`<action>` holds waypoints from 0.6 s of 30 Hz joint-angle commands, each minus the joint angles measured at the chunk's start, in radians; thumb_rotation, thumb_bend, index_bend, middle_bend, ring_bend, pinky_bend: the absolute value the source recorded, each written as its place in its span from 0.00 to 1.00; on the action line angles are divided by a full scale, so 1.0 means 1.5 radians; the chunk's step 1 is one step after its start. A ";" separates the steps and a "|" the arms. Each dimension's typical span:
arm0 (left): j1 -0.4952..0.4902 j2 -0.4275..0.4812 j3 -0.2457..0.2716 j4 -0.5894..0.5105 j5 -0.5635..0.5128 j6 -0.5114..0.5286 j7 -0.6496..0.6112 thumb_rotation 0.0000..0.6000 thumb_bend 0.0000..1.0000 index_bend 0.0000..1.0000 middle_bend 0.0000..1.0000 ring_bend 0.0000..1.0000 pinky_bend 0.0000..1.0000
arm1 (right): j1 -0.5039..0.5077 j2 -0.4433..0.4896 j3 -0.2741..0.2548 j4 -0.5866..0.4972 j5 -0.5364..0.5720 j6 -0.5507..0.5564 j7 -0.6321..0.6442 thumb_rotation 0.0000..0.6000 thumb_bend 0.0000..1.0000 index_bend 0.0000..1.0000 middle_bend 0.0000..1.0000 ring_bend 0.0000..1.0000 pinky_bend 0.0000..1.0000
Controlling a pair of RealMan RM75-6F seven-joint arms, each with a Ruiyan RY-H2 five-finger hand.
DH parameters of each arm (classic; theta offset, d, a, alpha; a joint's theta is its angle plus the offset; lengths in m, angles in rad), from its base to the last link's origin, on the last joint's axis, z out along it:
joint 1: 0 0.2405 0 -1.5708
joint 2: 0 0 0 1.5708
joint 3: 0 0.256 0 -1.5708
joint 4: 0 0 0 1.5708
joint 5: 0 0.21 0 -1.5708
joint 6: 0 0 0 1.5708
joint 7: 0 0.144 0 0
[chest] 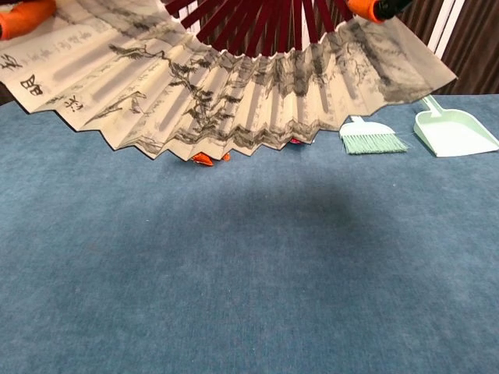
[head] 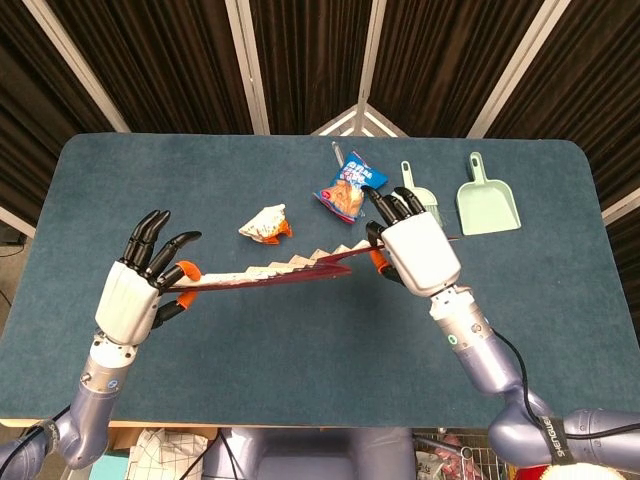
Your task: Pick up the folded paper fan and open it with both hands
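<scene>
While the pleated paper fan with dark red ribs and ink painting [chest: 234,86] is spread wide above the blue felt-topped table [head: 300,330], the left hand [head: 135,290] pinches one end rib and the right hand [head: 415,250] clamps the other. Beyond the fan lie a crumpled orange-and-white wrapper [head: 265,224] and a blue snack packet [head: 350,187]; to its right sit a small green-bristled hand brush [chest: 368,137] and a pale green plastic dustpan [head: 487,199].

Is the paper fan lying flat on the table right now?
No, the paper fan hangs spread open above the table, casting a shadow on the blue cloth.
</scene>
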 commanded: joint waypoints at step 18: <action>-0.015 -0.002 -0.004 0.058 -0.019 0.016 0.038 1.00 0.50 0.59 0.25 0.00 0.10 | -0.056 0.015 -0.006 0.049 -0.081 0.003 0.041 1.00 0.50 0.74 0.15 0.25 0.18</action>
